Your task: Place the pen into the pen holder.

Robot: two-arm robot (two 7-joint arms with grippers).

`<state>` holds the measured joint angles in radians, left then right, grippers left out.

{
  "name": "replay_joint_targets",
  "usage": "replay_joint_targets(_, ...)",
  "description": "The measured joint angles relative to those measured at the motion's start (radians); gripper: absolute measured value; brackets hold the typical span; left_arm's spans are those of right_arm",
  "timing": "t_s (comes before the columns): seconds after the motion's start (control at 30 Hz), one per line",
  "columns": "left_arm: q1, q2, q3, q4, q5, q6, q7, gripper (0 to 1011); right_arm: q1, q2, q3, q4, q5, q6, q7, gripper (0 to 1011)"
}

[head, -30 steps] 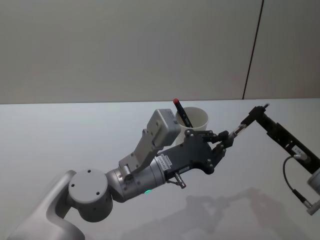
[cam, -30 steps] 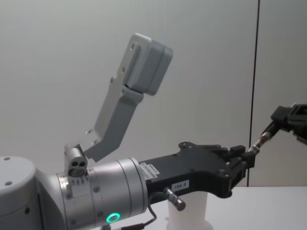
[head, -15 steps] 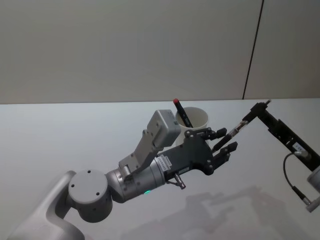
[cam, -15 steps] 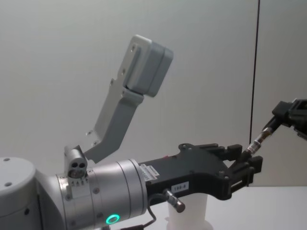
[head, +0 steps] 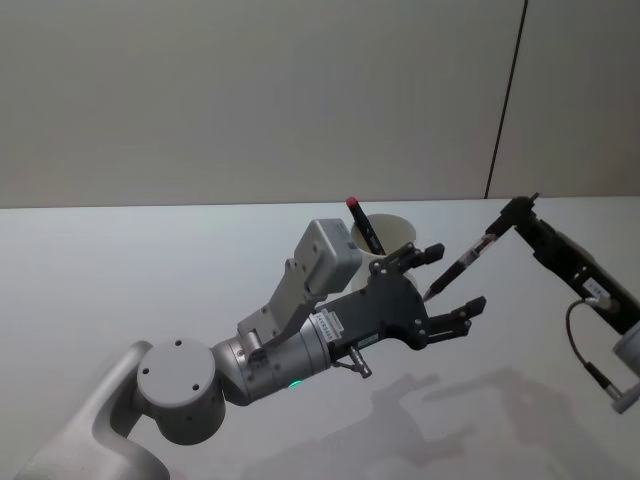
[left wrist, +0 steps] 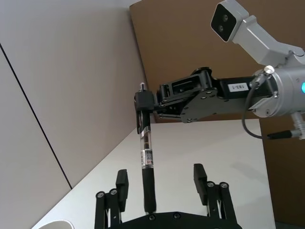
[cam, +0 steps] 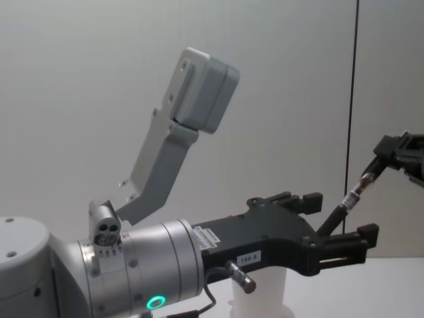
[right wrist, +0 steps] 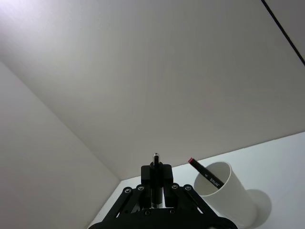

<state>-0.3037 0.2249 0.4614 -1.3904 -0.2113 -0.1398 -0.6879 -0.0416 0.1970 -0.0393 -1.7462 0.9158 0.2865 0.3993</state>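
The right gripper [head: 512,212] is clamping the pen [head: 465,258]; the left gripper [head: 445,280] is spread open around its tip. Insertion into the pen holder [head: 395,240] is pending.

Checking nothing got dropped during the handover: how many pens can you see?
2. One pen is pinched at its far end by the right claw, its tip between the open left claw fingers. A red-capped pen stands in the pen holder. Others could be hidden inside.
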Motion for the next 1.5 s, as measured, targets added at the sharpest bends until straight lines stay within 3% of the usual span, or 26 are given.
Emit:
replay_joint_targets(0.23,0.0,0.0,0.0,0.0,0.0,0.0,0.0,1002,0.051,0.014,-0.005,0.054,-0.064,-0.044,0.032,131)
replay_joint_targets(0.6,0.0,0.0,0.0,0.0,0.0,0.0,0.0,1000,0.166,0.031,-0.009,0.18,-0.156,-0.113,0.102,131)
replay_joint_targets(1.3,0.0,0.0,0.0,0.0,0.0,0.0,0.0,999,0.383,0.02,-0.045,0.445,-0.253,-0.187,0.281,131)
replay_joint_targets(1.5,0.0,0.0,0.0,0.0,0.0,0.0,0.0,1000,0.462,0.007,-0.062,0.558,-0.278,-0.205,0.357,131)
